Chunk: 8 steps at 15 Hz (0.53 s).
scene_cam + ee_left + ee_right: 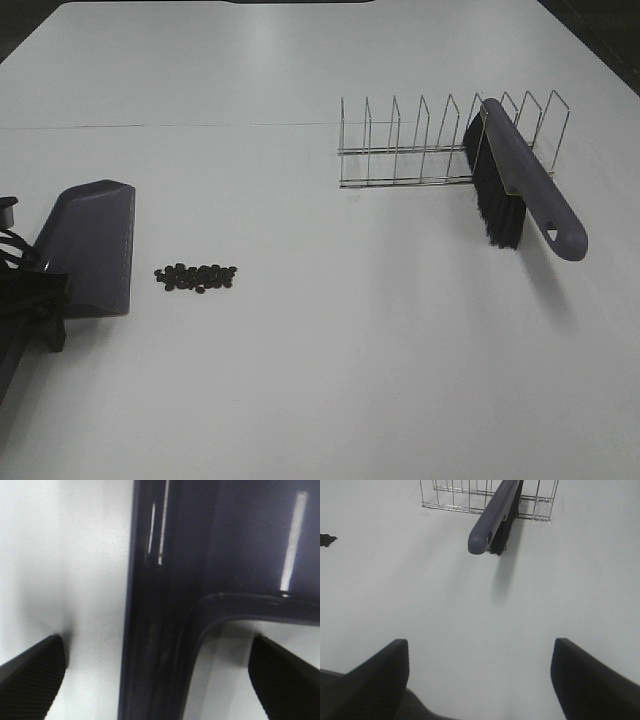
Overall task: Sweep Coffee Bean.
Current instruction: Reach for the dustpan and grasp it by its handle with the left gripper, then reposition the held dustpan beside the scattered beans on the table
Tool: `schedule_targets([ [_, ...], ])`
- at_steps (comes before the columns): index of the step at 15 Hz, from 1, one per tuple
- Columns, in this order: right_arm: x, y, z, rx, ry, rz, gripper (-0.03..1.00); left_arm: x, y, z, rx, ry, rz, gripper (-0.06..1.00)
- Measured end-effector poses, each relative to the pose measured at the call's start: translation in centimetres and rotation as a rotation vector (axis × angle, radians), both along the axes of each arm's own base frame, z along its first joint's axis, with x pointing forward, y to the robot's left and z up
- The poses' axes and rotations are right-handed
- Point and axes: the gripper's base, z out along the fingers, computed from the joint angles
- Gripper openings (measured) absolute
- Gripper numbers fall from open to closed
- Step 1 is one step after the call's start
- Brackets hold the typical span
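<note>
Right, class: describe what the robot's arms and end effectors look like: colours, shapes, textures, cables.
Both look black. The left end effector has two wedge-shaped fingers with a fine cross-hatched texture. The right end effector has two broad, tapering fingers that look smooth. From above, only the left arm shows, blocky, with looping black cables. No markings visible.

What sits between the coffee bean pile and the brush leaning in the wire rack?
Nothing: in the exterior high view, the white table between the coffee bean pile and the brush is bare.
</note>
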Motion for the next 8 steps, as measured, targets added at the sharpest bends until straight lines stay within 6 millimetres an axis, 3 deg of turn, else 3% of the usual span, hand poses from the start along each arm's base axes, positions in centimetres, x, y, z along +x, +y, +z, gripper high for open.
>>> schedule_targets([
  [1,0.0,0.0,0.0,0.0,0.0,0.0,0.69,0.0,0.02,0.0,0.002,0.0,-0.003,0.48],
  [2,0.0,0.01,0.0,0.001,0.0,0.001,0.69,0.01,0.06,0.0,0.007,-0.002,-0.013,0.34],
  [8,0.0,0.01,0.0,0.001,0.0,0.001,0.69,-0.07,0.42,-0.01,0.046,0.006,-0.102,0.33],
])
